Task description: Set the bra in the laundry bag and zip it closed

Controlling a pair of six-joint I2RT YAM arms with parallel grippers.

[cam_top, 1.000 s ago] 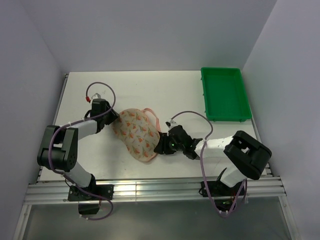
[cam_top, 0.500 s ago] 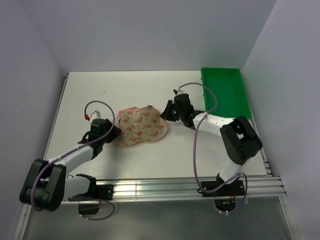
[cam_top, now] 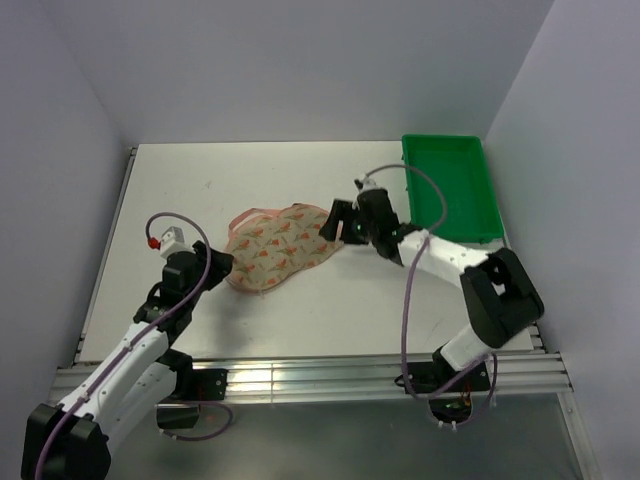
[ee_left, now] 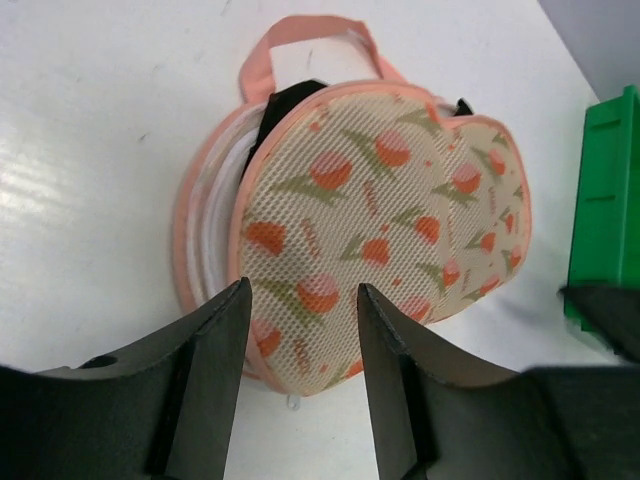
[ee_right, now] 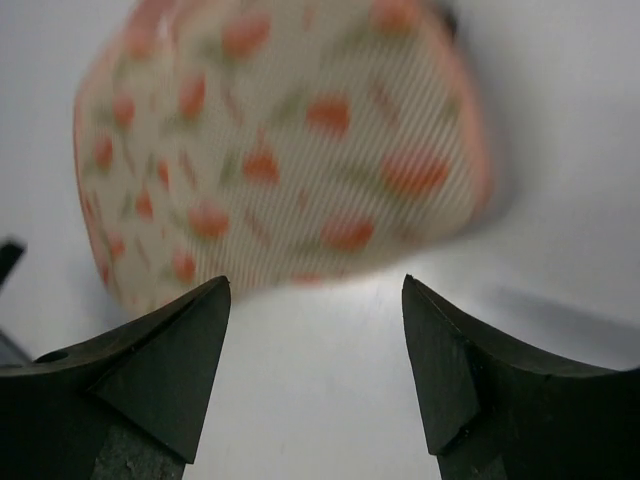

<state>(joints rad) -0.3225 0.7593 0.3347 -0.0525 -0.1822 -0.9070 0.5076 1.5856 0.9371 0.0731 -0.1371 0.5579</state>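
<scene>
White flat table [cam_top: 260, 180] — the bearing surface. A rounded peach-pink mesh laundry bag [cam_top: 275, 245] with red-orange marks lies near its middle; a shallow green plastic tray [cam_top: 448, 190] sits at the far right corner.

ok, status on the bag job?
Both open, empty: left pincer, right pincer. Small black fabric bra tucked inside peach-pink mesh laundry bag, peeking at a gap; bag not zipped shut. Nothing in the way.

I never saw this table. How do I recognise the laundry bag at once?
Start from the white table, with a green tray at its far right corner. Near the table's middle, left of that tray, lies the laundry bag. It is the only soft peach-pink mesh thing, printed with orange flowers and edged in pink.
</scene>
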